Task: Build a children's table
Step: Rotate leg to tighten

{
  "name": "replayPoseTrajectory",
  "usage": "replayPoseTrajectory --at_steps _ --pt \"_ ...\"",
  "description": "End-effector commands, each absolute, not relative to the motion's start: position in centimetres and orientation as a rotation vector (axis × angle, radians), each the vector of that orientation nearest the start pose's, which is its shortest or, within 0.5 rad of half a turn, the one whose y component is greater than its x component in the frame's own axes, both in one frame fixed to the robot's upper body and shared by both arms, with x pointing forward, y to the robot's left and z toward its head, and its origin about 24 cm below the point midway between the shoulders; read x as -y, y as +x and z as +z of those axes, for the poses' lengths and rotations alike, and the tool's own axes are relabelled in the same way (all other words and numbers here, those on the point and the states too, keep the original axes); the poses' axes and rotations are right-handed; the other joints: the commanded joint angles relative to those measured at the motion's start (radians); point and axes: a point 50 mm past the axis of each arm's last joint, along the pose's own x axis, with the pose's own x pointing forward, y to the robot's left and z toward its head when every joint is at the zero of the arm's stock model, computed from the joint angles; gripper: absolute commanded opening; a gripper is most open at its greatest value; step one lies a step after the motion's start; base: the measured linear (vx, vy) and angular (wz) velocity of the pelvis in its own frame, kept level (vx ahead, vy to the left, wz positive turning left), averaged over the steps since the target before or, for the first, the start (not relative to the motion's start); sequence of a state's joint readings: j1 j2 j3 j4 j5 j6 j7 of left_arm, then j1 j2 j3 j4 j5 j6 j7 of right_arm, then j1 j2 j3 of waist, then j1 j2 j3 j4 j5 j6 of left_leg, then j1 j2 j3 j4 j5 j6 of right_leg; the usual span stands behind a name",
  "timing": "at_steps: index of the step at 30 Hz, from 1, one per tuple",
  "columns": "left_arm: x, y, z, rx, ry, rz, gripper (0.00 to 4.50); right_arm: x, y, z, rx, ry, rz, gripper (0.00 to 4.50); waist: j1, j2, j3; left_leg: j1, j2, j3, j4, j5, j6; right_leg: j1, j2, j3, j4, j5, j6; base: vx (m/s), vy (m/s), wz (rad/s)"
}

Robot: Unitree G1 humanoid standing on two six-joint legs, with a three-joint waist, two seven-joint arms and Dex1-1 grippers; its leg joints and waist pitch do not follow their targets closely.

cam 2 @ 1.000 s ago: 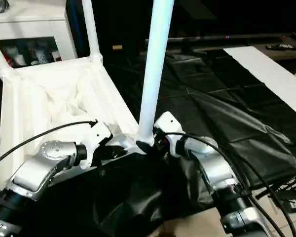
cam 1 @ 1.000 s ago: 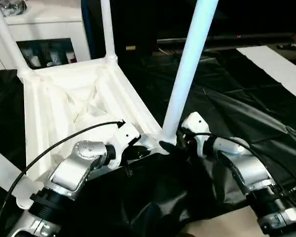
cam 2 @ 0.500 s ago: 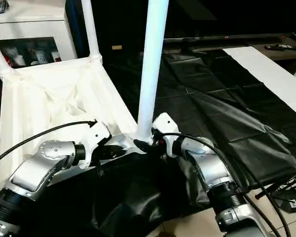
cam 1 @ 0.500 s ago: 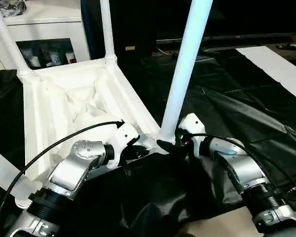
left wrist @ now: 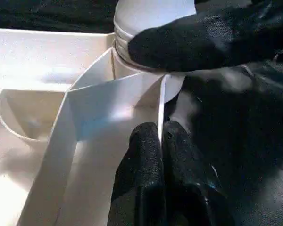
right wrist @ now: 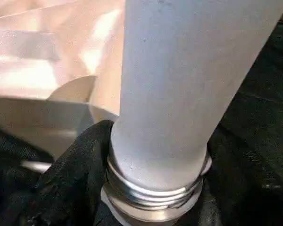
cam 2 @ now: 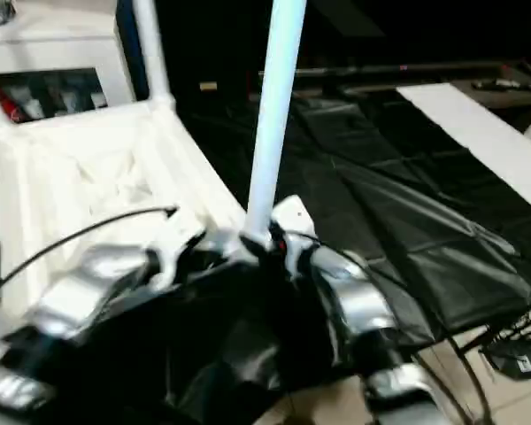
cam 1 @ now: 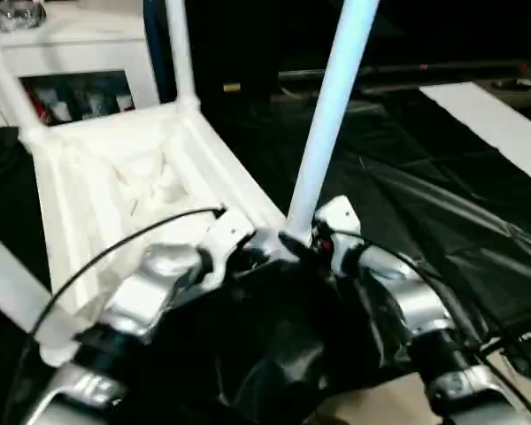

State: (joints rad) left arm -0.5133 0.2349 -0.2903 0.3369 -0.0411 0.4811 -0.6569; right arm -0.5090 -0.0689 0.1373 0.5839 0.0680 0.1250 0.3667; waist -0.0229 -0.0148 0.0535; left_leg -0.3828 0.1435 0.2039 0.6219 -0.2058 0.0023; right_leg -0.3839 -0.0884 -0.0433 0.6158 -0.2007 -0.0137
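Note:
The children's table lies upside down; its white tabletop [cam 1: 97, 177] shows its ribbed underside. One white leg [cam 1: 323, 133] rises tilted from the near right corner socket [left wrist: 146, 80], its threaded base [right wrist: 151, 190] still showing above the socket. My right gripper [cam 1: 303, 246] is shut on that base, one black finger [left wrist: 203, 42] lying across it. My left gripper [left wrist: 160, 141] is shut on a thin rib of the tabletop just beside that socket. Two more legs [cam 1: 179, 53] [cam 1: 4, 80] stand in the far corners, and a third [cam 1: 9, 292] shows at the near left.
A white cabinet with glass doors [cam 1: 80, 62] stands behind the tabletop at the back left. A black sheet [cam 1: 425, 195] covers the work table under and to the right of the children's table. A white strip [cam 1: 496, 115] lies at the far right, and cables [cam 2: 513, 354] lie near the right edge.
My right gripper's fingers have closed in on the leg's base. The left gripper has kept its hold on the rib. The whole picture has shifted a little with the camera.

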Motion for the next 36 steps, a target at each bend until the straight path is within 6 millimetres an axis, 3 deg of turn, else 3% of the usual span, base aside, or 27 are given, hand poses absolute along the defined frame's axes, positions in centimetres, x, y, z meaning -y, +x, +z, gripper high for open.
replayPoseTrajectory --at_steps 1,2,4,5,13,18,23,30,33,36 --pt "-8.0 32.1 5.3 -0.397 0.237 -0.861 0.0 7.0 32.9 2.9 -0.282 -0.056 0.585 2.74 0.001 -0.003 -0.063 0.022 0.085 -0.046 -0.089 -0.215 -0.01 0.024 -0.068 0.046 -0.075 -0.21 -0.229 0.0 0.0 0.0" --pt "-7.4 32.1 5.2 -0.389 0.249 -0.88 0.0 6.4 33.0 3.1 -0.268 -0.046 0.602 2.74 0.002 -0.003 -0.063 0.021 0.085 -0.046 -0.088 -0.211 -0.007 0.025 -0.069 0.046 -0.076 -0.202 -0.23 0.0 0.0 0.0" --pt "-7.1 32.1 5.2 -0.382 0.256 -0.896 0.0 6.1 33.0 3.4 -0.253 -0.026 0.616 3.29 0.005 -0.002 -0.064 0.018 0.085 -0.044 -0.087 -0.187 0.009 0.029 -0.071 0.046 -0.073 -0.162 -0.231 0.0 0.0 0.0" --pt "-7.0 32.1 5.2 -0.38 0.257 -0.9 0.0 5.9 33.1 3.5 -0.246 -0.016 0.622 3.29 0.007 -0.002 -0.064 0.017 0.086 -0.044 -0.087 -0.176 0.017 0.03 -0.071 0.046 -0.071 -0.144 -0.234 0.0 0.0 0.0" --pt "-8.2 31.4 5.5 -0.332 0.257 -1.031 0.0 8.2 33.4 4.4 -0.218 -0.038 0.692 3.95 0.009 0.001 -0.063 0.019 0.09 -0.045 -0.089 -0.201 0.024 0.029 -0.073 0.045 -0.074 -0.171 -0.238 0.0 0.0 0.0" --pt "-9.9 29.8 5.4 -0.366 0.262 -1.206 0.0 10.1 31.9 4.6 -0.25 -0.149 0.96 4.42 0.023 0.005 -0.062 0.022 0.094 -0.042 -0.088 -0.181 0.044 0.029 -0.072 0.044 -0.067 -0.124 -0.247 0.0 0.0 0.0" --pt "-11.0 29.3 5.5 -0.393 0.279 -1.272 0.0 11.2 31.2 4.7 -0.272 -0.197 1.058 4.42 0.028 0.008 -0.059 0.027 0.095 -0.042 -0.094 -0.201 0.022 0.026 -0.068 0.044 -0.066 -0.121 -0.259 0.0 0.0 0.0" --pt "-12.7 28.7 5.7 -0.431 0.293 -1.342 0.0 12.0 30.2 5.3 -0.284 -0.213 1.214 4.42 0.029 0.005 -0.06 0.023 0.094 -0.04 -0.091 -0.17 0.042 0.03 -0.072 0.045 -0.062 -0.09 -0.272 0.0 0.0 0.0" --pt "-13.0 28.5 5.7 -0.45 0.284 -1.359 0.0 12.0 30.1 5.4 -0.283 -0.209 1.223 4.42 0.03 0.006 -0.059 0.025 0.096 -0.04 -0.094 -0.185 0.035 0.028 -0.071 0.045 -0.063 -0.114 -0.273 0.0 0.0 0.0" --pt "-13.4 28.1 5.7 -0.471 0.288 -1.386 0.0 12.0 30.1 5.5 -0.289 -0.207 1.246 4.08 0.03 0.008 -0.058 0.028 0.097 -0.04 -0.096 -0.209 0.017 0.026 -0.071 0.046 -0.065 -0.138 -0.269 0.0 0.0 0.0"
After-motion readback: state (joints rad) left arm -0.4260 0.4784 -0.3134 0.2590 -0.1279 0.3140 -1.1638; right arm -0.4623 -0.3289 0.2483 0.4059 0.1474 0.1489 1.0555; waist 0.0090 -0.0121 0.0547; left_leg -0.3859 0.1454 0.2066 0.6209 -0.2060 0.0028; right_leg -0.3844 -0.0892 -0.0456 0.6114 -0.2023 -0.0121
